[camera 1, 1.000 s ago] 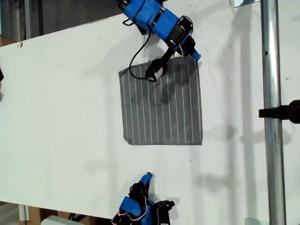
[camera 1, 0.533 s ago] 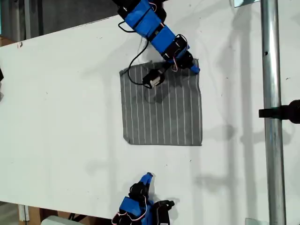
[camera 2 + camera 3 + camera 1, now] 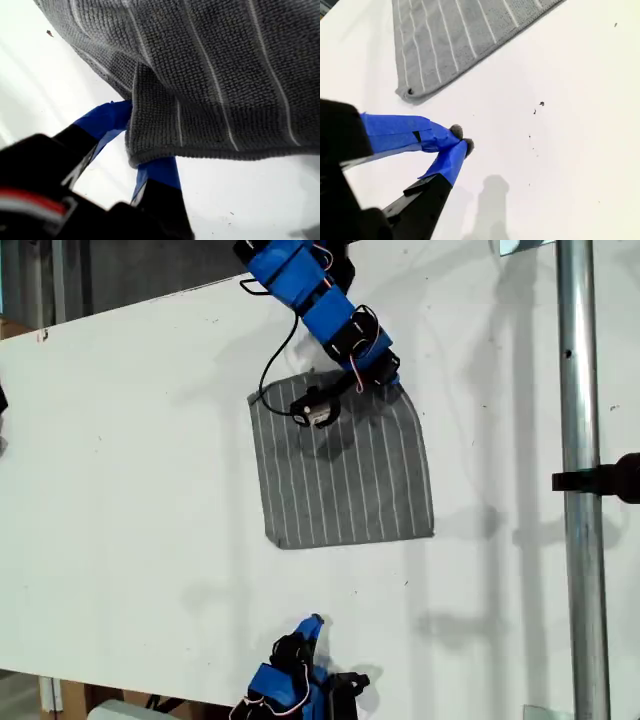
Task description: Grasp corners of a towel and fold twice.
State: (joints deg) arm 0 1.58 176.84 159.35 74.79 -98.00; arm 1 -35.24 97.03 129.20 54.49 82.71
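- Since a second ago, my first gripper (image 3: 385,375) has drawn the towel's (image 3: 345,475) far corner (image 3: 150,145) inward; the towel's top edge now slants.
- Towel lies mid-table (image 3: 130,460); first gripper pinches that corner.
- My second gripper (image 3: 460,140), at six o'clock in the exterior view, is closed on nothing.
- Step: first fold starting. Next: hold the corner still while my second gripper moves toward the towel.

I count one towel (image 3: 345,475) on one white table (image 3: 130,470), and two blue arms, each ending in a single gripper: my first gripper (image 3: 385,375) and my second gripper (image 3: 312,625). One metal pole (image 3: 580,500) stands at the exterior view's right, with one black clamp (image 3: 605,478) on it.
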